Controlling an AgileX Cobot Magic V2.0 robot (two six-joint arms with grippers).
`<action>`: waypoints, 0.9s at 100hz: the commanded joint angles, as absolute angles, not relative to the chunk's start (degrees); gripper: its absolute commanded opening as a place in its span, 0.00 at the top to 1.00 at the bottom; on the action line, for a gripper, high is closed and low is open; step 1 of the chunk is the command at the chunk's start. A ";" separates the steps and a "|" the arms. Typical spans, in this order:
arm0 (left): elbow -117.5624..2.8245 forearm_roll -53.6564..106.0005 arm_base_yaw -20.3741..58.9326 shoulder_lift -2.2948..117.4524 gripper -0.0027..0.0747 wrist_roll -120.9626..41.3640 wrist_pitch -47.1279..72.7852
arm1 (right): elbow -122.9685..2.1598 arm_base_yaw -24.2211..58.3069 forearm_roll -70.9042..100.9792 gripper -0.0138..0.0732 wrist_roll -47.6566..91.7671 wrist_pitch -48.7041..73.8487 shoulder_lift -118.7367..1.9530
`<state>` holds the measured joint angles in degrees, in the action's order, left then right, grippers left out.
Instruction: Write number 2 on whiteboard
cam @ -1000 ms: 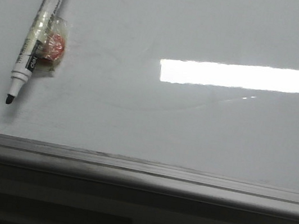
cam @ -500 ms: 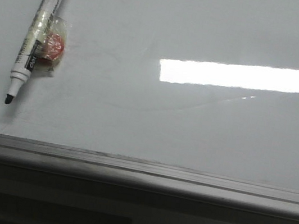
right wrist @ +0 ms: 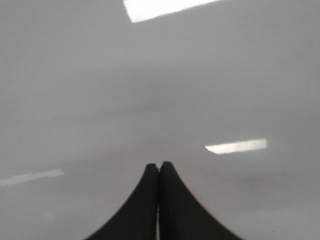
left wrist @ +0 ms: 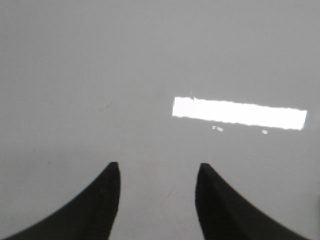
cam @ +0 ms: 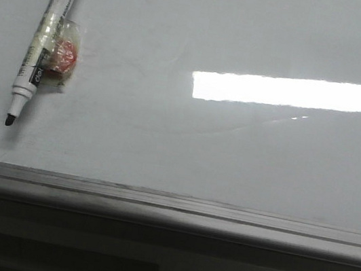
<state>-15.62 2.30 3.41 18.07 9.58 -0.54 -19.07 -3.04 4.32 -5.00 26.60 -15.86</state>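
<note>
The glossy pale whiteboard point(cam: 185, 150) fills the front view, with a grey frame edge along its near side. No drawn number 2 shows on it; only faint smudges near the middle. A white marker point(cam: 43, 38) with a black cap end and a bare black tip lies at the far left, an orange-red piece taped to its side. Neither gripper shows in the front view. In the left wrist view my left gripper point(left wrist: 157, 167) is open and empty over bare board point(left wrist: 100, 75). In the right wrist view my right gripper point(right wrist: 159, 165) is shut and empty over bare board point(right wrist: 75, 100).
A bright rectangular light reflection point(cam: 287, 92) lies on the board right of centre. The grey frame edge point(cam: 169, 206) runs along the near side, with a dark ledge below it.
</note>
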 commanded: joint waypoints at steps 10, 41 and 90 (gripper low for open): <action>-15.82 -2.07 3.99 23.92 0.42 9.93 -20.53 | -20.93 -2.91 5.39 0.92 -4.82 25.83 -16.86; -15.95 -35.07 13.40 33.27 0.47 37.03 -30.17 | -20.93 -2.91 5.47 0.92 -4.45 26.99 -16.86; -18.81 -36.13 34.72 43.60 0.47 46.70 -15.27 | -20.93 -2.91 5.46 0.92 -3.90 24.97 -16.86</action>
<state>-15.66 -37.61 31.49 42.89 45.68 -15.35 -19.07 -3.04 5.33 -4.65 29.90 -15.86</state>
